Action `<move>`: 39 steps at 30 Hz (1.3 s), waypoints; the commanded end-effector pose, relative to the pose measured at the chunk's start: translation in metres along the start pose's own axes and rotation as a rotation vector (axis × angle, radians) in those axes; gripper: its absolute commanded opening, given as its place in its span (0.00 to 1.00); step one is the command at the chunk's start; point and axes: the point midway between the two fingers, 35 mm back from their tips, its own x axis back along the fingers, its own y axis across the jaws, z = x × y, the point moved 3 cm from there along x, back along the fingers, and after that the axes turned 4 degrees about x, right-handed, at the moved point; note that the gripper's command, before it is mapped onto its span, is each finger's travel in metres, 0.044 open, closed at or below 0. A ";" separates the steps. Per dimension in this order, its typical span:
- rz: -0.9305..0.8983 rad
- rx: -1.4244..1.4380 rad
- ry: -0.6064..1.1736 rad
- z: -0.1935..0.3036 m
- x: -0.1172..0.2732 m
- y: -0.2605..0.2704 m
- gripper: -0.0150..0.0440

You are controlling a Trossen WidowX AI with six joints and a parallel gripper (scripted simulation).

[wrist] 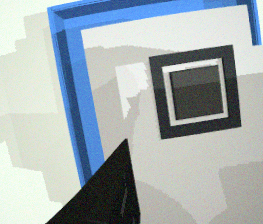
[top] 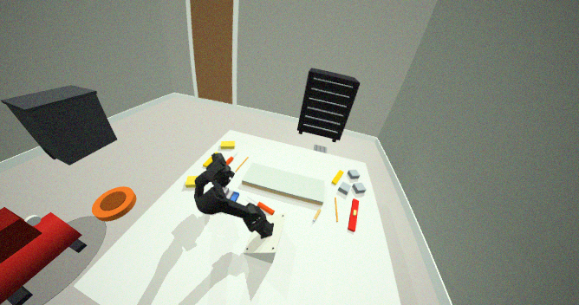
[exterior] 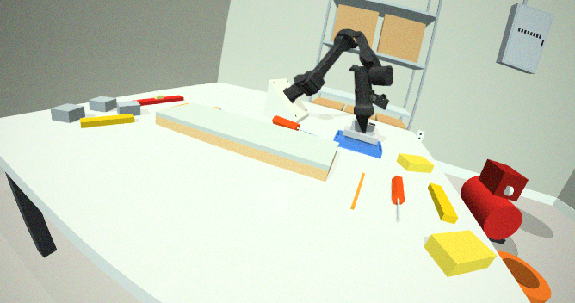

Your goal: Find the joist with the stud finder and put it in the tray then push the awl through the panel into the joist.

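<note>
From the top, we see the black arm (top: 234, 209) (exterior: 329, 63) bending over the desk (top: 208, 256) (exterior: 258, 220). The floor panel (top: 283, 181) (exterior: 247, 134) lies across the middle. Taking the panel as our clock centre, the blue tray (top: 235, 197) (exterior: 359, 149) (wrist: 72, 105) sits between 8 and 9 o'clock, the awl (top: 265, 208) (exterior: 285, 122) between 4 and 5, the red level (top: 354, 215) (exterior: 172, 99) towards 4, and three grey blocks (top: 354, 174) (exterior: 68, 113) around 3. The arm hides part of the stud finder.

In the exterior view, we find the stud finder (exterior: 361, 134) (wrist: 177, 165) at the tray, roughly level, under the downward-pointing jaws. We cannot tell whether it rests on the tray's floor. From it, the awl lies at 9 o'clock on the desk, beside the panel, with its handle free of the jaws. A yellow block (exterior: 414, 163) is at 4 o'clock and a screwdriver (exterior: 398, 190) at 5.

In the wrist view, the stud finder's pale body fills much of our sight, its dark square frame (wrist: 155, 100) between 2 and 3 o'clock from the centre. The tray's blue walls show from 9 round to 1. Our jaws stand partly open, closed against the stud finder, with black fingers at 7 and 4 o'clock.
</note>
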 end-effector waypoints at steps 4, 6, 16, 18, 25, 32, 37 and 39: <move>0.005 -0.004 -0.005 0.002 -0.008 0.001 0.25; 0.005 -0.004 -0.005 0.002 -0.009 0.001 0.25; 0.005 -0.005 -0.008 0.006 -0.023 0.002 0.25; 0.006 -0.006 -0.009 0.006 -0.026 0.002 0.25; 0.000 -0.002 -0.008 0.007 -0.027 0.003 0.34; 0.000 -0.002 -0.008 0.007 -0.027 0.003 0.65; -0.001 -0.001 -0.003 0.006 -0.021 0.002 0.88; -0.003 0.002 0.006 0.003 -0.008 -0.001 0.97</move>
